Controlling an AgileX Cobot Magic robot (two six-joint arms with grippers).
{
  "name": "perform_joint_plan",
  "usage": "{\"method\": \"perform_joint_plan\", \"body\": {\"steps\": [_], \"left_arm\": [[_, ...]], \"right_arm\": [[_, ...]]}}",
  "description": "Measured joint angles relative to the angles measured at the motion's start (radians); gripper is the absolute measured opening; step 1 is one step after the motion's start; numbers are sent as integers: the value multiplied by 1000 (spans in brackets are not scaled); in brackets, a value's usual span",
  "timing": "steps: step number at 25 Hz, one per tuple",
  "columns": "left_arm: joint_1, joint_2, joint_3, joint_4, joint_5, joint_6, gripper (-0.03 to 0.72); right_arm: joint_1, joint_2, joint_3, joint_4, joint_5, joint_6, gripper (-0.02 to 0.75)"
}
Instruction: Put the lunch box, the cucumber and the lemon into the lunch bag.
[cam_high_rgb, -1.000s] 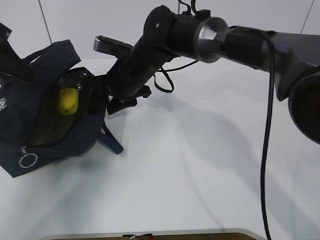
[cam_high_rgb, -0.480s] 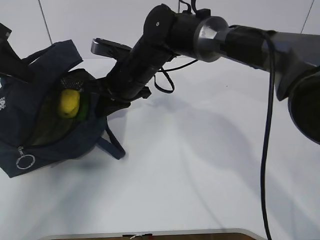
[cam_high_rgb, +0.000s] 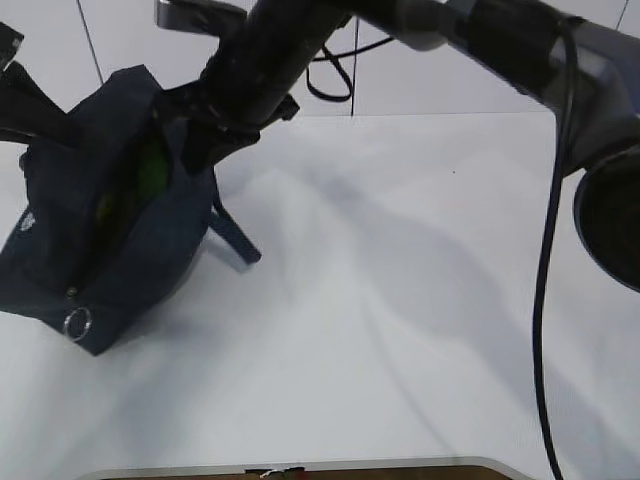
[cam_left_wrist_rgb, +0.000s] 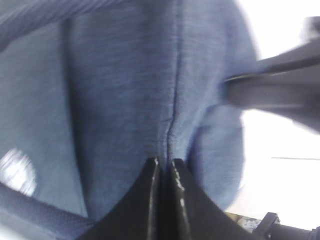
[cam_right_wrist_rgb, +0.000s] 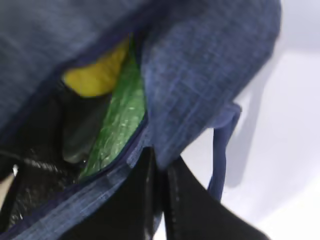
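Gripping the lunch bag from both sides

Pinching navy fabric on the right: right gripper (cam_right_wrist_rgb: 159, 200) clamped narrow on the rim of the lunch bag (cam_high_rgb: 110, 240), fingers (cam_right_wrist_rgb: 142, 195) closed over the edge of the opening. Holding too on the left: left gripper (cam_left_wrist_rgb: 165, 200) nearly shut, a fold of the bag's cloth caught between its tips. Leaning and broad near the worktop's (cam_high_rgb: 400, 300) far left corner, bag base on the surface, silver ring pull (cam_high_rgb: 76, 322) hanging at its near lower end, a strap (cam_high_rgb: 235, 240) trailing toward the middle. Showing inside through the gap, in the right wrist view: lemon (cam_right_wrist_rgb: 95, 75) at the top, cucumber (cam_right_wrist_rgb: 117, 117) just beside and below it, touching. Lunch box hidden, cannot tell where. Reaching across from the right edge, dark right arm (cam_high_rgb: 270, 50) over the bag's top.
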Motion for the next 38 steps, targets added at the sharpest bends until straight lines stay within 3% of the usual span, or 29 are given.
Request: {"method": "perform_joint_plan", "body": {"steps": [4, 19, 28, 38], "left_arm": [[-2, 0, 0, -109, -3, 0, -9], [-3, 84, 0, -158, -3, 0, -9], [-41, 84, 0, -187, -6, 0, -9], [-86, 84, 0, -273, -10, 0, -9]], "right_arm": [[0, -10, -102, -67, 25, 62, 15], [0, -43, -140, -170, 33, 131, 15], [0, -35, -136, -338, 30, 35, 14], [0, -82, -90, -327, 33, 16, 13]]}}
